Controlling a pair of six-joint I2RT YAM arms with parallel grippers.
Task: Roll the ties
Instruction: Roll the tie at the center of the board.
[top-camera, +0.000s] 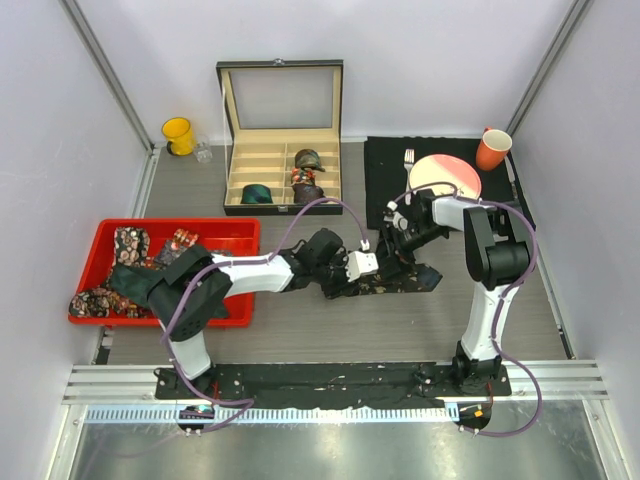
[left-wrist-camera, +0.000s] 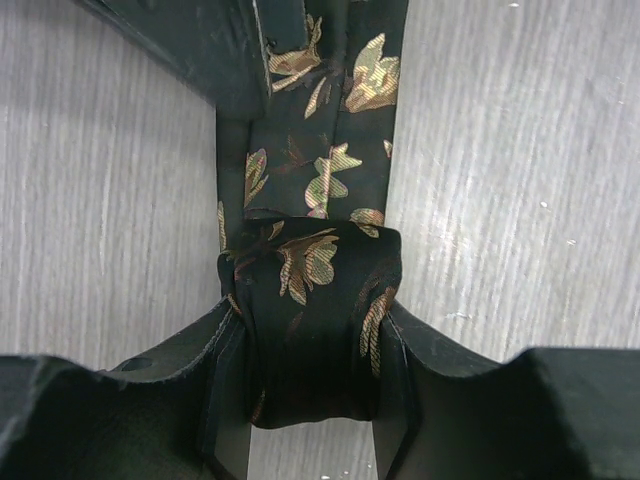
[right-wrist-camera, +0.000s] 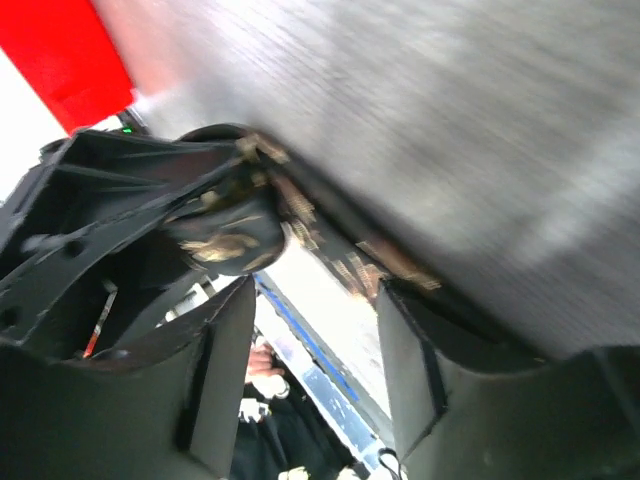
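On your table the tray (top-camera: 228, 236) sits at the left with ties (top-camera: 130, 245) in it. The box (top-camera: 283, 100) stands far of centre with coils (top-camera: 307, 160) in its right compartments and one in a near-left one, and the mug (top-camera: 178, 135) is to the box's left. At the right you have the mat (top-camera: 385, 175), which carries the fork (top-camera: 408, 160), the plate (top-camera: 445, 176) right of it, and the cup (top-camera: 493, 150) at its far right corner. Between tray and mat a tie (top-camera: 415, 280) lies on the table, its coiled left end between the left gripper's (top-camera: 376, 270) fingers, with the right gripper (top-camera: 398, 244) just far of it.
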